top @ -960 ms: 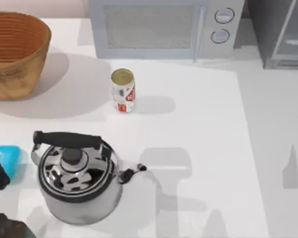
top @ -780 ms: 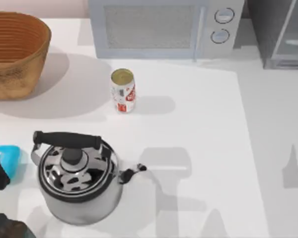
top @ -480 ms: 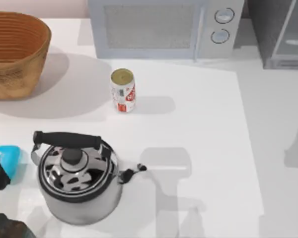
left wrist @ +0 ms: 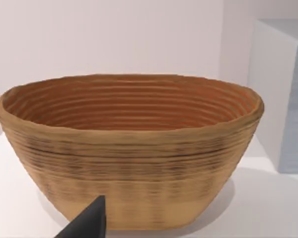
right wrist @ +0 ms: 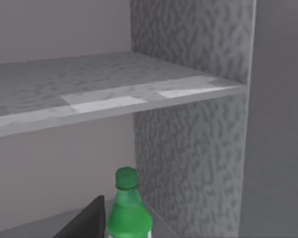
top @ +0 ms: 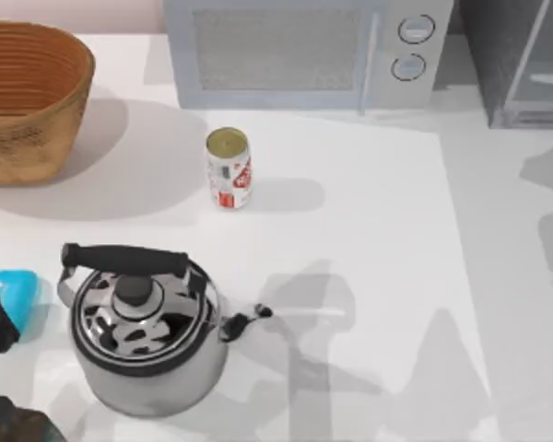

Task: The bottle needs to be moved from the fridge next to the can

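Note:
The green bottle (right wrist: 128,210) with its green cap stands upright inside the fridge (right wrist: 191,148), under a grey shelf (right wrist: 109,91). A dark tip of my right gripper (right wrist: 87,221) is close beside the bottle, apart from it. In the top view the fridge (top: 525,69) sits at the back right with its glass door. The white and red can (top: 228,168) stands upright on the table in front of the microwave (top: 295,51). My left gripper (left wrist: 89,223) idles low in front of the woven basket (left wrist: 129,148).
The basket (top: 28,97) stands at the back left. A steel kettle (top: 143,331) with a black handle sits at the front left, beside a blue object (top: 17,295) and a dark brown bottle top (top: 9,419). Bare table lies right of the can.
The arm shadows on the table's right side have spread and shifted up toward the fridge. The can, kettle and basket have not moved.

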